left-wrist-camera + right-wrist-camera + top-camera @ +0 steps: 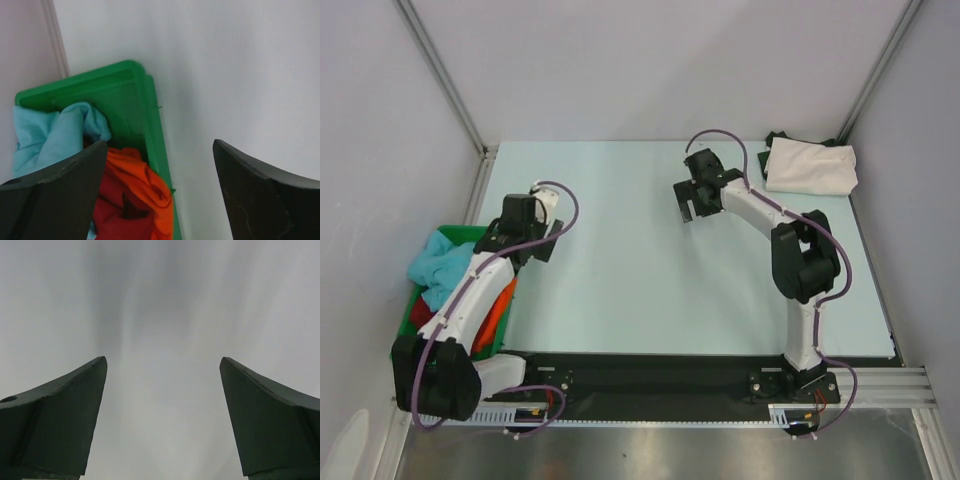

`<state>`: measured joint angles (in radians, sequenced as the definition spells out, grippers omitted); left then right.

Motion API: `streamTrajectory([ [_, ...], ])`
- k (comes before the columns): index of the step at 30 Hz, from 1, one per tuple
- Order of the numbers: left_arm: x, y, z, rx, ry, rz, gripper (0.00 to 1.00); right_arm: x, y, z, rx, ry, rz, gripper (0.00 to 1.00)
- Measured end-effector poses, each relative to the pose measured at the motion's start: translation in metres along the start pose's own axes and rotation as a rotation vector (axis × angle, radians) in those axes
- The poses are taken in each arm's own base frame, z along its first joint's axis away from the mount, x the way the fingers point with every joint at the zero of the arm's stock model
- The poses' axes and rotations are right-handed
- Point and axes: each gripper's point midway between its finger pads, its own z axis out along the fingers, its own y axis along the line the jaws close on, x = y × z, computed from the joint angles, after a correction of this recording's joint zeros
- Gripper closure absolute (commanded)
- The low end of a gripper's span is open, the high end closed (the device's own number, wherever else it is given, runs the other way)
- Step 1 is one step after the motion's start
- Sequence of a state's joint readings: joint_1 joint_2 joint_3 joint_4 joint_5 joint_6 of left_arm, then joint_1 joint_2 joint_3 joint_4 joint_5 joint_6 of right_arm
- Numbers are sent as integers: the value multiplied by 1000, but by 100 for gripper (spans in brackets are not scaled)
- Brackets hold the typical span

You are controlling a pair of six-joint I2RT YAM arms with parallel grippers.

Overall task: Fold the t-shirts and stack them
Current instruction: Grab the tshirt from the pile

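The left gripper [160,145] hangs with its two dark, matte, wedge-shaped fingers spread wide and nothing pinched. One finger is over the green moulded plastic bin [100,75], the other over the smooth pale mint tabletop [640,270]. Three crumpled shirts lie in the bin. A soft turquoise cloth shirt [55,135] is bunched in loose folds at the far end. A bright orange cloth shirt [147,182] is heaped against the bin's table-side wall, and a dark red cloth shirt [112,212] lies beneath the orange one. The bin sits at the table's left edge, close to the grey side panel [380,150].

The right gripper [162,360] is likewise spread and holds nothing, its blunt dark fingers over the tabletop toward the far middle. A cream-white cloth shirt [810,165], folded into a flat rectangle with soft rounded edges, rests in the far right corner, well apart from both grippers. A scrap of dark cloth [782,137] shows at its far edge. Between bin and folded shirt the tabletop runs broad and flat, with a metal rail [880,385] along the near edge
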<state>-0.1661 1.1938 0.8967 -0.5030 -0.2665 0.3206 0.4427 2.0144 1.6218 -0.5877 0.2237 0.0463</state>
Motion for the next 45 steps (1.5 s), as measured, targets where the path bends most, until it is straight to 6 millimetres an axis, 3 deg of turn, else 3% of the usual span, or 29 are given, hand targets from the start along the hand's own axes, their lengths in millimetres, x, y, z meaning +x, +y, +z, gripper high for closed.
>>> streamTrajectory([
  [5, 36, 38, 1, -120, 59, 17, 17, 16, 28, 0, -58, 40, -102, 0],
  [8, 60, 47, 4, -175, 111, 57, 19, 21, 42, 1, -88, 51, -138, 0],
  [10, 70, 53, 6, -194, 143, 55, 23, 25, 47, 2, -97, 62, -158, 0],
  [15, 90, 91, 10, -299, 220, -41, 28, 33, 59, 3, -116, 79, -214, 0],
  [18, 99, 105, 13, -341, 256, -69, 29, 35, 65, 7, -133, 94, -233, 0],
  [26, 99, 115, 18, -388, 255, -93, 30, 40, 73, 9, -166, 113, -258, 0],
  [34, 121, 132, 29, -436, 312, -162, 36, 30, 83, 3, -181, 88, -279, 0],
  [37, 131, 133, 35, -434, 340, -176, 47, 30, 88, 1, -188, 82, -298, 0],
  [38, 133, 133, 37, -434, 346, -182, 56, 30, 89, 0, -189, 81, -303, 0],
  [40, 133, 133, 38, -432, 342, -193, 66, 30, 92, 0, -192, 80, -311, 0],
  [41, 132, 132, 39, -432, 335, -201, 80, 30, 93, -1, -194, 79, -314, 0],
  [43, 131, 132, 39, -425, 329, -209, 94, 31, 94, -1, -195, 79, -317, 0],
  [45, 129, 130, 40, -404, 322, -212, 100, 30, 94, -1, -190, 78, -318, 0],
])
